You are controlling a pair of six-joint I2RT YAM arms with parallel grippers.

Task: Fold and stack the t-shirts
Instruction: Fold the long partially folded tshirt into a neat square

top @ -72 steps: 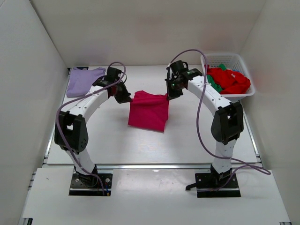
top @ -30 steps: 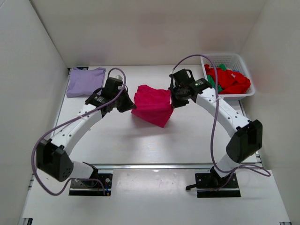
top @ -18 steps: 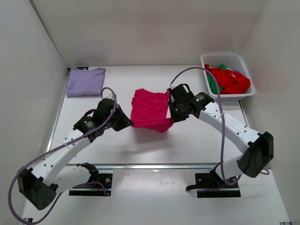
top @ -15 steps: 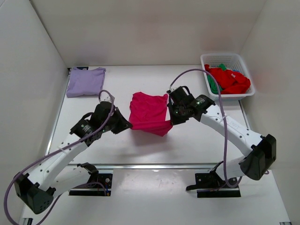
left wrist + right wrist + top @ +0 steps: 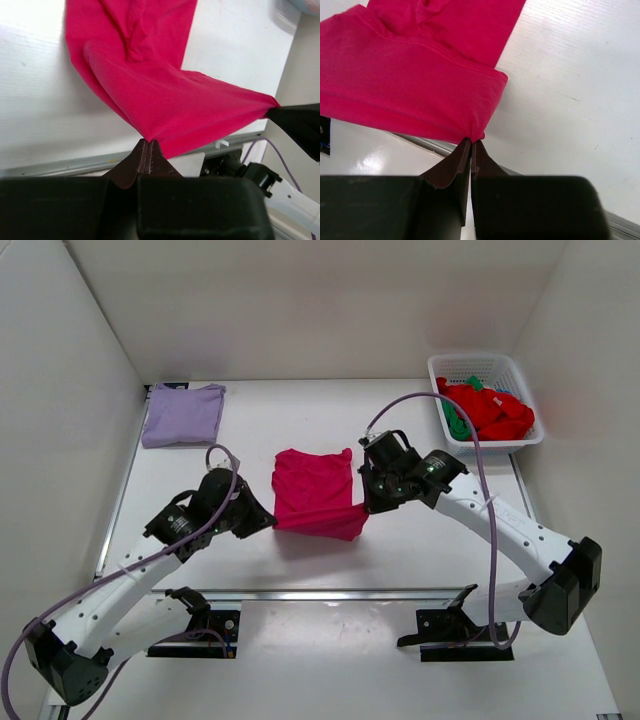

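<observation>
A magenta-pink t-shirt (image 5: 314, 490) lies partly on the table's middle, its near edge lifted and stretched between both grippers. My left gripper (image 5: 270, 523) is shut on the shirt's near left corner (image 5: 148, 136). My right gripper (image 5: 364, 506) is shut on its near right corner (image 5: 476, 135). A pale lavender t-shirt (image 5: 182, 413) lies folded flat at the far left. Red t-shirts (image 5: 490, 410) and a green one (image 5: 456, 424) are piled in the basket.
The white lattice basket (image 5: 482, 364) stands at the far right corner. White walls close in the table on three sides. A metal rail (image 5: 330, 593) runs along the near table edge, with both arm bases behind it.
Both grippers have drawn the pink shirt's held edge from the far side toward the near edge, and the cloth has come down to lie on the table behind them.
</observation>
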